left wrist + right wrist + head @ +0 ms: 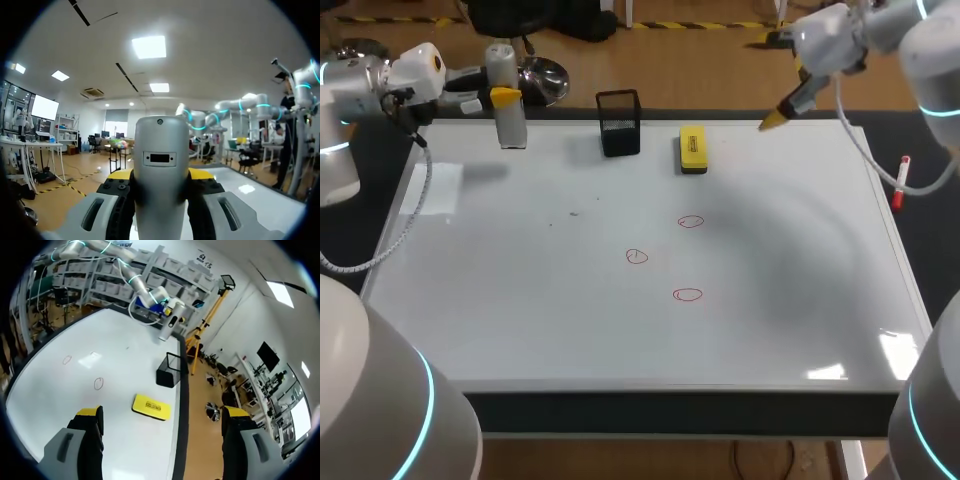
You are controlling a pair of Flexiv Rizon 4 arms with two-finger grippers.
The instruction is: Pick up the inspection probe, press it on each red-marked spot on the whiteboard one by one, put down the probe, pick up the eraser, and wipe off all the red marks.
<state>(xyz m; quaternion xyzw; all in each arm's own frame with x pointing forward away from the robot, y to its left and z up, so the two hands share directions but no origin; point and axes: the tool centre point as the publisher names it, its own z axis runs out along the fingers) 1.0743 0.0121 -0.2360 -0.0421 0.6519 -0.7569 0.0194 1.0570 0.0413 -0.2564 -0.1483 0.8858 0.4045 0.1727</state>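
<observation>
Whiteboard (620,330) covers nearly all of the table, white and flat, with three small red marks drawn near its middle: one (690,222) farthest from the robot, one (637,257) left of it and one (688,294) nearest.

At the board's far left corner the left pincer (505,97) is closed on the inspection probe (507,120), a silver cylinder. Both yellow tips press its sides at about mid-height. The probe stands upright with its long axis vertical, one end above the fingers and the other pointing down at the board. Its shadow falls on the board apart from it; the lower end does not touch the surface. In the left wrist view the probe (160,170) fills the gap of the pincer (160,182), rising straight up between the yellow tips.

The right pincer (773,120) hangs over the far right part of the board, its fingers spread wide and holding nothing. In its wrist view the eraser (151,407) lies on the board just ahead of the pincer (162,415), between the lines of its two fingers, touching neither. The eraser (692,148) lies flat, yellow face up, long axis running away from the robot. A black mesh holder (619,123) stands left of the eraser, between the two pincers. A red marker pen (900,183) lies off the board's right edge.
</observation>
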